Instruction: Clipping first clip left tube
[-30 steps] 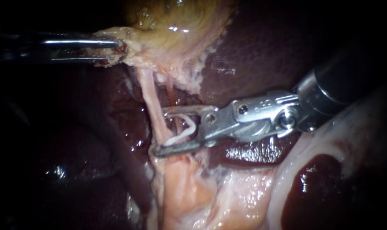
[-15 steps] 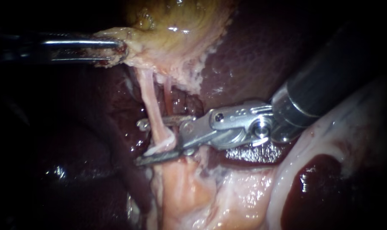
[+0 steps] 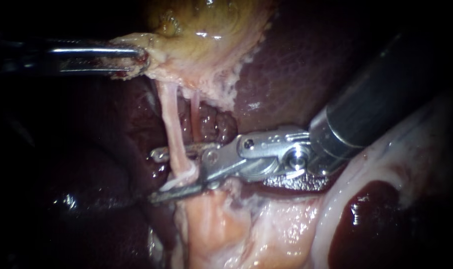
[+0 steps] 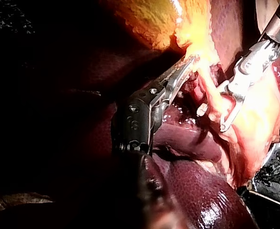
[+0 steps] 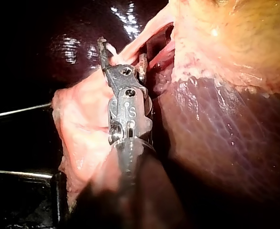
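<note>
STATUS (est.): clip positioned, not yet closed. Done: left tube (image 3: 172,124) is exposed, stretched taut and taken into the clip-carrying claw. Left: squeeze clip flat, open up, back off.

ITEMS, endoscope view, L to R:

1. left instrument (image 3: 139,59): shaft enters from L, approx. level. Claw pressed together on the ragged pale edge of the gallbladder, pinching it and holding it up and to the L.
2. gallbladder (image 3: 211,30): yellow-tan, top centre, w/ frayed pale fringe below it.
3. left tube: pale pink strand running from the fringe down to the fatty tissue (image 3: 216,224). Its lower part lies between the two halves of the R claw.
4. clip (image 3: 185,175): white, sits in the R claw and wraps the tube's lower part. Looks unclosed.
5. right tube (image 3: 195,107): thinner, redder, just beside no. 3. Can't tell if it lies inside or behind the claw.
6. right instrument (image 3: 155,175): shaft enters from upper R. Claw spread w/ a modest gap, tips past the tube on its far side, straddling it rather than clamping it.
7. liver (image 3: 296,65): dark red, behind everything.
</note>
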Available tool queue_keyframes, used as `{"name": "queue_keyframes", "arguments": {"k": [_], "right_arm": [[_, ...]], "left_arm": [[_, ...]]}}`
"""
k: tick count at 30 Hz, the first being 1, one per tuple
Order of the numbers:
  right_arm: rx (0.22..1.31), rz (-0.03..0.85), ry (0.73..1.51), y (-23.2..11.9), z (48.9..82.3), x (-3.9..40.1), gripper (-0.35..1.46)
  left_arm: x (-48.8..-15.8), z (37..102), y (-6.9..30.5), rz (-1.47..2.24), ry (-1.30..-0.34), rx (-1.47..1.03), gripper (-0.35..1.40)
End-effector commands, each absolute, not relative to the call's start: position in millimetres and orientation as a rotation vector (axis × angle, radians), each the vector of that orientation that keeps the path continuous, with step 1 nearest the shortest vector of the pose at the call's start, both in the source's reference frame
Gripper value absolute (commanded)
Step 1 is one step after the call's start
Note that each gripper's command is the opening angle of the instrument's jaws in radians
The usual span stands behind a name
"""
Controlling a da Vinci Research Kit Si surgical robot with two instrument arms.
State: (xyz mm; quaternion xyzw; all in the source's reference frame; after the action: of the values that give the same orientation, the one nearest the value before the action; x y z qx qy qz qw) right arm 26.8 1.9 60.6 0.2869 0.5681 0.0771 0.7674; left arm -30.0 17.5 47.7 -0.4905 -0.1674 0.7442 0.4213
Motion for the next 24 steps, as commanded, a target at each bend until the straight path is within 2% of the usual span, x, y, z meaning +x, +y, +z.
{"name": "queue_keyframes", "arguments": {"k": [1, 12, 24], "right_arm": [[0.633, 0.164, 1.235, 1.7, 60.3, 26.6, 0.5], [0.684, 0.132, 1.261, 0.3, 58.2, 26.9, 0.48], [0.7, 0.141, 1.256, 0.3, 58.0, 26.7, 0.42]], "left_arm": [[-30.0, 47.7, 17.5, 1.864, -0.42, -1.229, -0.35], [-29.9, 47.7, 17.5, 1.864, -0.42, -1.229, -0.35], [-29.9, 47.7, 17.5, 1.865, -0.42, -1.229, -0.35]]}}
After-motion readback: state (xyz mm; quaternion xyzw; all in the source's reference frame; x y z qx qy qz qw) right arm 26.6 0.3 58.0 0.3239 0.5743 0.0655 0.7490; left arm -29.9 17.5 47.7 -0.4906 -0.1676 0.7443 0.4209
